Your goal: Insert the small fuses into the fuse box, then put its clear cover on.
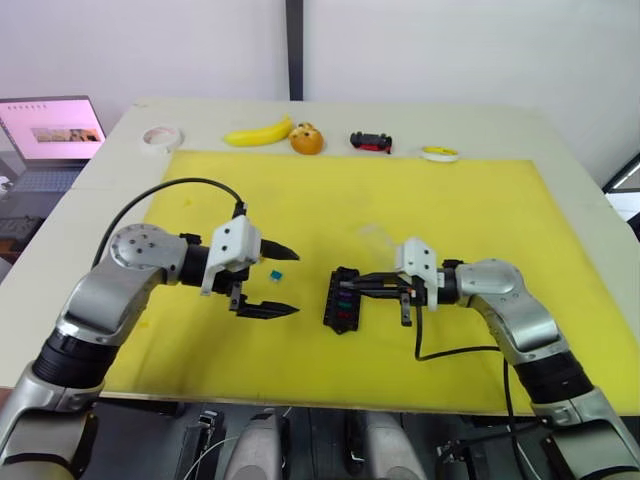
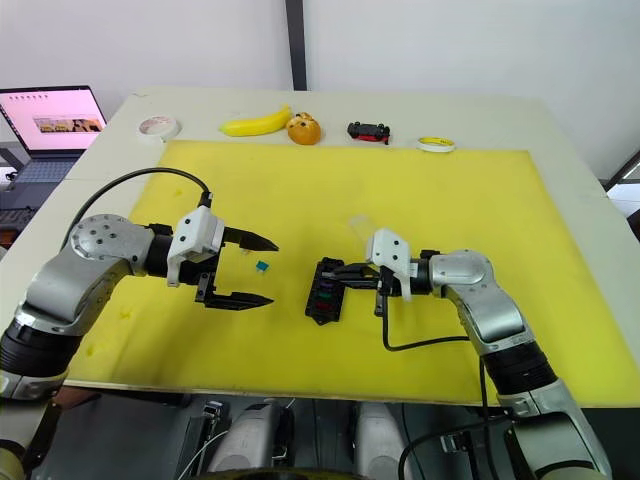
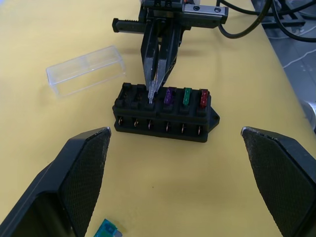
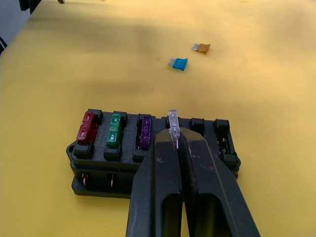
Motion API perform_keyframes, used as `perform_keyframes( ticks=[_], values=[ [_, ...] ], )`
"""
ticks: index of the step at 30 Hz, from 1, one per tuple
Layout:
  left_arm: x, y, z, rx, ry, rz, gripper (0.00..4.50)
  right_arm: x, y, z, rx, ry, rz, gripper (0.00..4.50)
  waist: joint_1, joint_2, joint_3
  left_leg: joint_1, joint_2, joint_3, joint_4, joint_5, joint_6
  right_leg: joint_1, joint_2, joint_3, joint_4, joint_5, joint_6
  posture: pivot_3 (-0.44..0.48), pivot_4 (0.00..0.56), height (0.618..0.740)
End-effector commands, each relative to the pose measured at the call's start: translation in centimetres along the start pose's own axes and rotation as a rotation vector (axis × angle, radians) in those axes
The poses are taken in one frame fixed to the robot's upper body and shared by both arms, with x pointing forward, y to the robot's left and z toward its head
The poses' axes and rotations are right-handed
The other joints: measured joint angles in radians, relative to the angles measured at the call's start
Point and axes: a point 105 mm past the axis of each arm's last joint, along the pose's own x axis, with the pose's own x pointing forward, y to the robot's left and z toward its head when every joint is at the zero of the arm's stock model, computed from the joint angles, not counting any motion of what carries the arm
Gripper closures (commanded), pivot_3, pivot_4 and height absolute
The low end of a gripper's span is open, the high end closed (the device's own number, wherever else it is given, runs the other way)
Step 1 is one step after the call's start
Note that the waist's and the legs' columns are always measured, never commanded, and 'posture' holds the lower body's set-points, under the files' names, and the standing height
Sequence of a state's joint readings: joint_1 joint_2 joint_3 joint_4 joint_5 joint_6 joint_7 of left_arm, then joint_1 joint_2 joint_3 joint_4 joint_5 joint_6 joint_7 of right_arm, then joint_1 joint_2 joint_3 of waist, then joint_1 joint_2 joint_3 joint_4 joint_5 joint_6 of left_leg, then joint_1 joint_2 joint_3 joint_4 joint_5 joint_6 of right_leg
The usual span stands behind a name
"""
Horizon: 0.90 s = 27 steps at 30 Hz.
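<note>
I am seeing the right gripper [image 4: 175, 140] pinching the grey-white fuse [image 4: 173, 120] between its closed fingertips, holding it upright over the fourth slot of the fuse box [image 3: 165, 114]; whether the blades are already in the slot I cannot tell. The box is sitting on the yellow mat [image 1: 480, 210], near its middle; the red fuse [image 4: 87, 127], the green fuse [image 4: 115, 129] and the purple fuse [image 4: 145, 132] are standing side by side in three neighbouring slots at one end (the two slots past the grey-white one are looking empty). The left gripper [image 1: 270, 280] is hovering above the mat with its fingers spread wide and holding nothing, well apart from the box; the teal fuse [image 4: 178, 63] is lying loose on the mat just beside those fingers, and the brown fuse [image 4: 201, 48] is lying near it. The clear cover [image 3: 86, 70] is resting on the mat just beside the box, on its far side.
</note>
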State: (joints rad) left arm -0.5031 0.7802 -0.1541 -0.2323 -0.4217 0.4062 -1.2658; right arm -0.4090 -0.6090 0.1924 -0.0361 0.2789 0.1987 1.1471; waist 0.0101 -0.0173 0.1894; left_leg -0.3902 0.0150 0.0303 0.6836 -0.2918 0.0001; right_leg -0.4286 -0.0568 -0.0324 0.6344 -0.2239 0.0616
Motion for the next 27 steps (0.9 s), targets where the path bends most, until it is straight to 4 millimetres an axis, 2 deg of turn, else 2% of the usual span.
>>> perform_keyframes(
  ticks=[1,3,6,8,15,19,27],
  values=[
    [-0.2,0.0,0.6,0.04,0.0,0.009,0.05,0.0,0.5,-1.4,0.031,0.07,0.025,4.5,0.0,0.0,0.0,0.0,0.0,0.0,0.0,0.0,0.0,0.0,0.0,0.0,0.0,0.0,0.0,0.0,0.15,0.737],
    [-0.2,0.1,0.6,0.038,0.001,0.01,0.05,0.0,0.4,-1.1,0.036,0.057,0.02,4.5,0.0,0.0,0.0,0.0,0.0,0.0,0.0,0.0,0.0,0.0,0.0,0.0,0.0,0.0,0.0,0.0,0.15,0.737],
    [-0.2,0.1,0.6,0.039,0.001,0.009,0.0,-0.1,0.2,-0.5,0.044,0.033,0.012,3.56,0.0,0.0,0.0,0.0,0.0,0.0,0.0,0.0,0.0,0.0,0.0,0.0,0.0,0.0,0.0,0.0,0.15,0.737],
    [-0.2,0.1,0.6,0.038,0.002,0.01,0.0,-0.1,0.0,0.0,0.038,0.022,0.001,2.64,0.0,0.0,0.0,0.0,0.0,0.0,0.0,0.0,0.0,0.0,0.0,0.0,0.0,0.0,0.0,0.0,0.15,0.737],
    [-0.3,0.2,0.6,0.039,0.002,0.014,0.0,-0.2,-0.4,1.0,0.03,-0.003,-0.007,2.64,0.0,0.0,0.0,0.0,0.0,0.0,0.0,0.0,0.0,0.0,0.0,0.0,0.0,0.0,0.0,0.0,0.15,0.737],
    [-0.4,0.3,0.5,0.037,0.004,0.014,0.0,-0.5,-1.2,2.3,0.035,-0.057,-0.022,2.64,0.001,0.0,0.0,0.0,0.0,0.0,0.0,0.0,0.0,0.0,0.0,0.0,0.0,0.0,0.0,0.0,0.15,0.737],
    [-0.4,0.3,0.4,0.039,0.005,0.015,0.0,-1.0,-1.2,4.4,0.016,-0.096,0.009,2.64,0.001,0.0,0.0,0.0,0.0,0.0,0.0,0.0,0.0,0.0,0.0,0.0,0.0,0.0,0.0,0.0,0.15,0.737]
  ],
)
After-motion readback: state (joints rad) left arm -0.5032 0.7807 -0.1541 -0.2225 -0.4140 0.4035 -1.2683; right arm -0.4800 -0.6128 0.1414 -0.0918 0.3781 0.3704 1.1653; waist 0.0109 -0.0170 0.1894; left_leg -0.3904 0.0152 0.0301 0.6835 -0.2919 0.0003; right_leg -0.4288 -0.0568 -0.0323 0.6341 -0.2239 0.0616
